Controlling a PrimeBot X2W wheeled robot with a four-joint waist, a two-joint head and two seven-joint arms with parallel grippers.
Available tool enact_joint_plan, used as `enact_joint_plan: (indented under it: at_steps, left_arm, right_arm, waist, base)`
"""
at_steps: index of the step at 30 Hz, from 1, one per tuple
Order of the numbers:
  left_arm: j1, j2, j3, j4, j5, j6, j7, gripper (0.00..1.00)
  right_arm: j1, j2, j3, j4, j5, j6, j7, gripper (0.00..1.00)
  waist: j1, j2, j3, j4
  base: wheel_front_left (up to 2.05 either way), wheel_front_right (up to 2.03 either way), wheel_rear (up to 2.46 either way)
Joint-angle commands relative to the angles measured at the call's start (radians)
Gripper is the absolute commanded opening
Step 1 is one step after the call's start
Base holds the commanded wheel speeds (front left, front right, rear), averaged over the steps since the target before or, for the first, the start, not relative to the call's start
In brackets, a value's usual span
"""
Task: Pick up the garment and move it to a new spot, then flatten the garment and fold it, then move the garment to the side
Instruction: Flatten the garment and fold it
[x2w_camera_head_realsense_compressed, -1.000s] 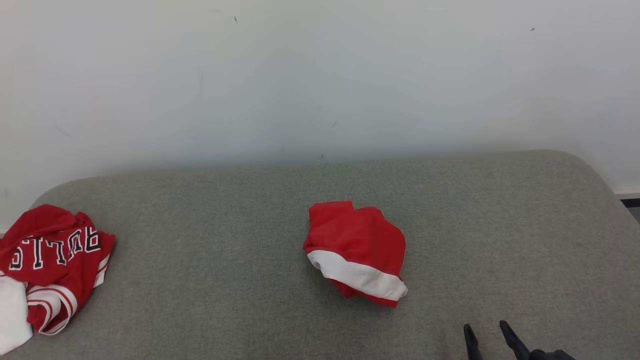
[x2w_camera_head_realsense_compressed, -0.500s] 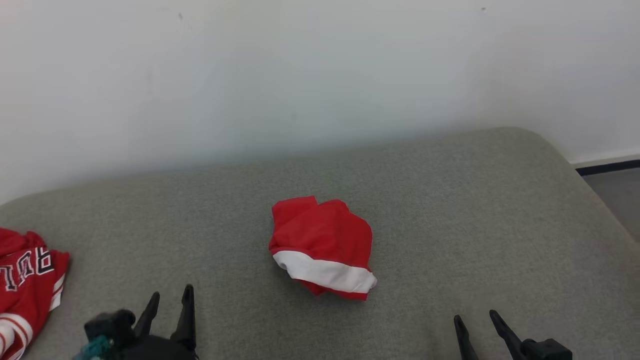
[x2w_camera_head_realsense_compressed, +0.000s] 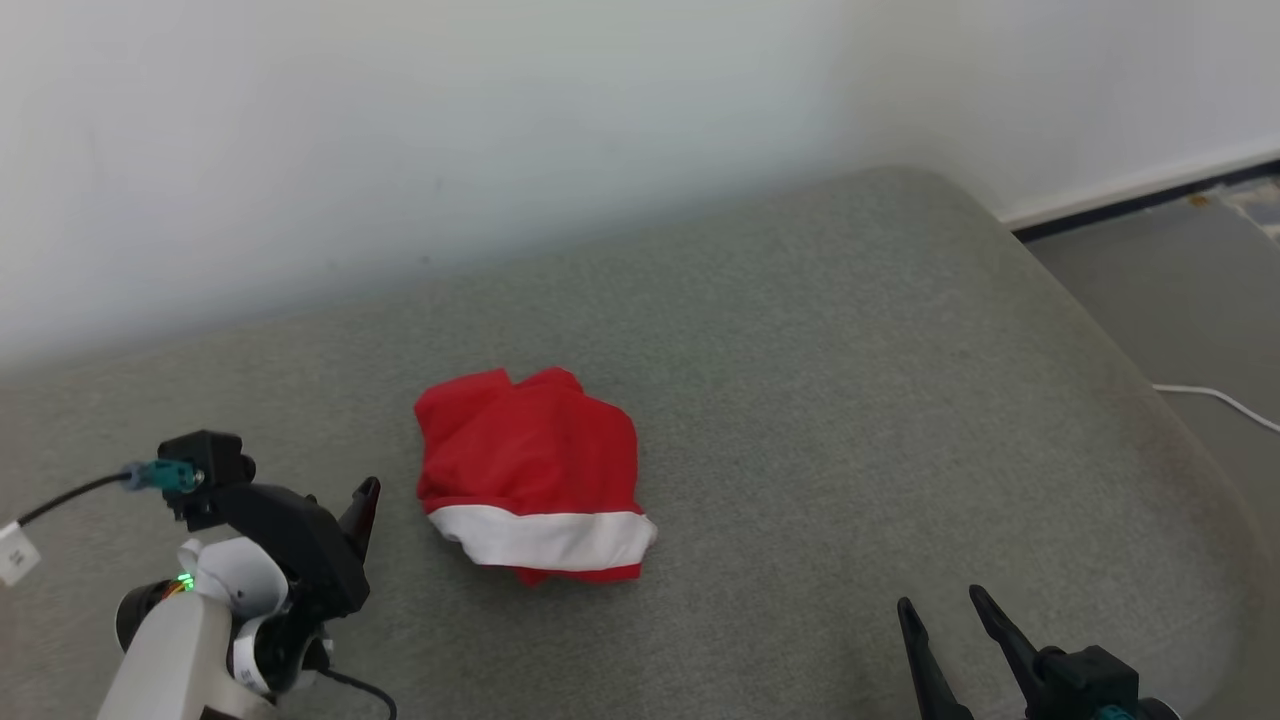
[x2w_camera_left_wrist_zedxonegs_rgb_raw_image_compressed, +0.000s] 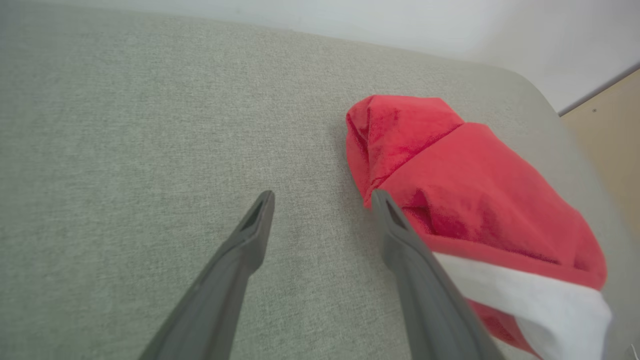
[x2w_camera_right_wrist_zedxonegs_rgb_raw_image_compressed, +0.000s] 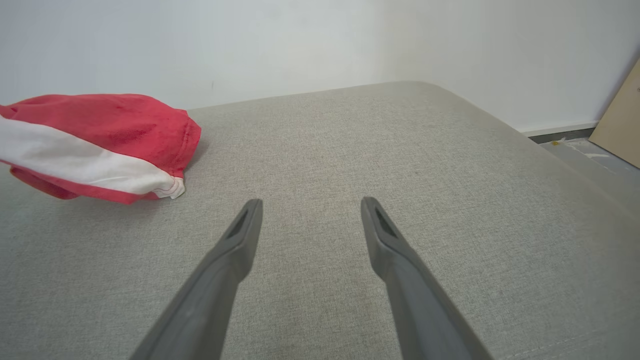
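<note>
As the head camera swung right over the last second, our left tool (x2w_camera_left_wrist_zedxonegs_rgb_raw_image_compressed: 322, 200) came up just beside the crumpled red garment with a white band (x2w_camera_head_realsense_compressed: 530, 470), which lies mid-way across the grey fabric cushion (x2w_camera_head_realsense_compressed: 850, 350). Its jaws stand apart. Right tool (x2w_camera_head_realsense_compressed: 940, 600) is also apart and well clear. Nothing is held yet; we judge the pickup is next.

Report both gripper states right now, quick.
Left gripper: open, holding nothing, fingertips beside the red garment.
Right gripper: open, holding nothing, well apart from the garment.
</note>
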Motion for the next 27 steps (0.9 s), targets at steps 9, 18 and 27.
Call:
enact_joint_plan:
  at_steps: [9,18,27]
  left_arm:
    - [-0.077,-0.008,-0.060,0.050,0.007,0.008,0.129,1.00]
    - [-0.096,-0.055,-0.122,0.096,0.039,0.023,0.117,1.00]
    - [-0.136,-0.111,-0.144,0.099,-0.020,-0.001,0.008,1.00]
  right_arm:
    - [-0.033,-0.010,0.023,-0.016,0.010,-0.002,-0.003,1.00]
    - [-0.047,0.004,0.032,-0.013,0.005,-0.002,-0.003,1.00]
    - [-0.062,0.006,0.057,0.004,0.014,-0.002,-0.006,1.00]
  waist:
    - [-0.0002,-0.0002,0.108,-0.092]
    - [-0.0002,-0.0002,0.116,-0.085]
    - [-0.0002,-0.0002,0.108,-0.079]
  base:
    - [0.00,0.00,0.00]
    - [0.00,0.00,0.00]
    - [0.00,0.00,0.00]
